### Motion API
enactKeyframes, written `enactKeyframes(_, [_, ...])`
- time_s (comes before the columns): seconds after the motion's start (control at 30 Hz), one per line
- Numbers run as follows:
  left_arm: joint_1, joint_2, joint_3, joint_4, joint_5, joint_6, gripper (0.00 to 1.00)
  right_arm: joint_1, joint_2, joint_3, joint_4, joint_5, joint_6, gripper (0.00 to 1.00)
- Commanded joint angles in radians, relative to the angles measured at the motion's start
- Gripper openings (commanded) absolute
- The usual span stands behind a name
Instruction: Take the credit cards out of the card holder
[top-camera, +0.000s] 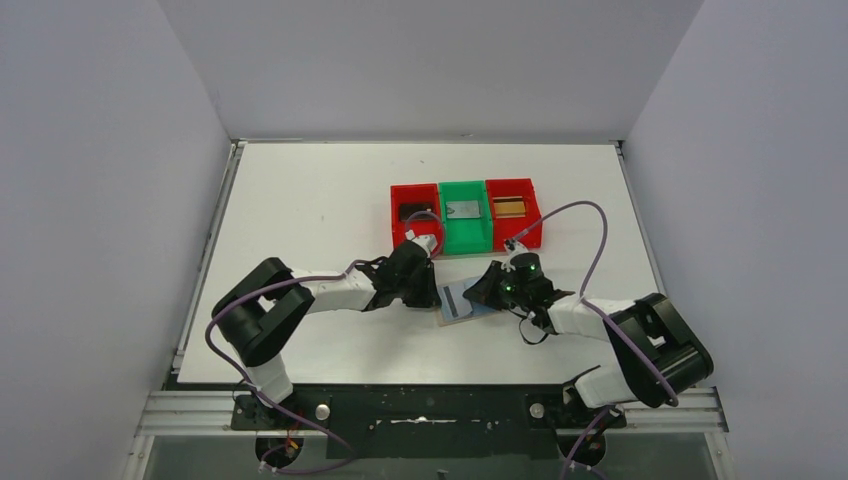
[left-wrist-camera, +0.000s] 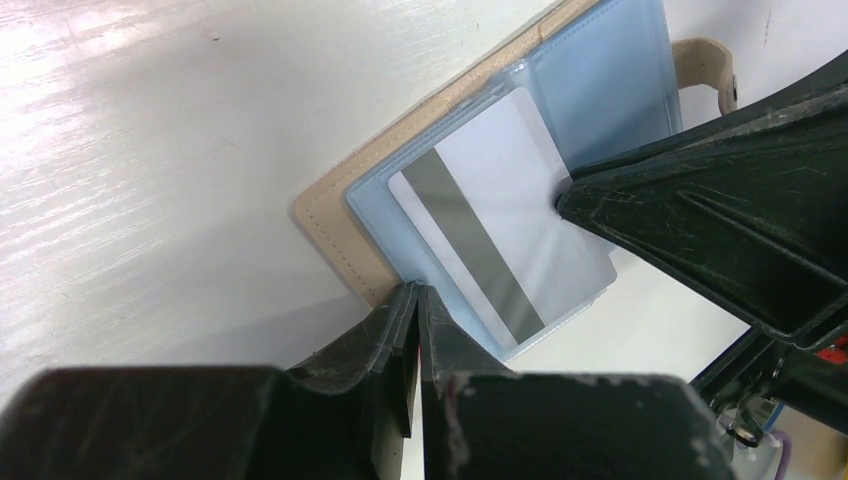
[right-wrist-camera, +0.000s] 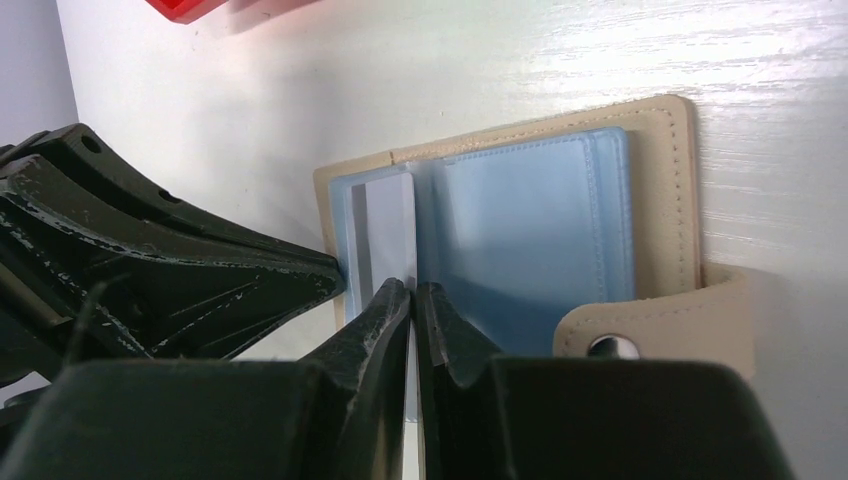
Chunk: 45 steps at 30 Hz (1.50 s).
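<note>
The beige card holder (top-camera: 458, 301) lies open on the table between both arms, blue sleeves up (left-wrist-camera: 330, 215) (right-wrist-camera: 660, 130). A white credit card (left-wrist-camera: 490, 200) with a grey stripe sits in a clear sleeve, and it also shows in the right wrist view (right-wrist-camera: 390, 225). My left gripper (left-wrist-camera: 418, 290) (top-camera: 428, 288) is shut, pinching the near edge of the holder's blue sleeve. My right gripper (right-wrist-camera: 413, 288) (top-camera: 488, 290) is shut on the card's edge from the opposite side. Its dark fingers (left-wrist-camera: 700, 210) reach in from the right in the left wrist view.
Behind the holder stand three bins in a row: a red bin (top-camera: 396, 225) with a dark card, a green bin (top-camera: 465, 238) with a silver-grey card, a red bin (top-camera: 528, 235) with a gold-brown card. The holder's snap tab (right-wrist-camera: 660, 320) curls up beside my right fingers.
</note>
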Motion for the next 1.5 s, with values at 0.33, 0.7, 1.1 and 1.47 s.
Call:
enactKeyframes(0.33, [0.001, -0.126, 0.005, 0.094, -0.025, -0.024, 0.33, -0.009, 0.036, -0.027, 0.057, 0.033, 0.002, 0.03])
enactKeyframes(0.7, [-0.002, 0.001, -0.004, 0.238, 0.103, -0.105, 0.34, -0.008, 0.028, -0.045, 0.068, 0.058, 0.020, 0.04])
enactKeyframes(1.1, [-0.045, 0.035, -0.003, -0.003, -0.057, -0.056, 0.25, -0.009, 0.025, -0.050, 0.112, 0.016, 0.041, 0.10])
enactKeyframes(1.47, [-0.045, 0.026, -0.012, -0.039, -0.092, -0.045, 0.18, -0.013, -0.008, -0.071, 0.120, 0.037, 0.062, 0.04])
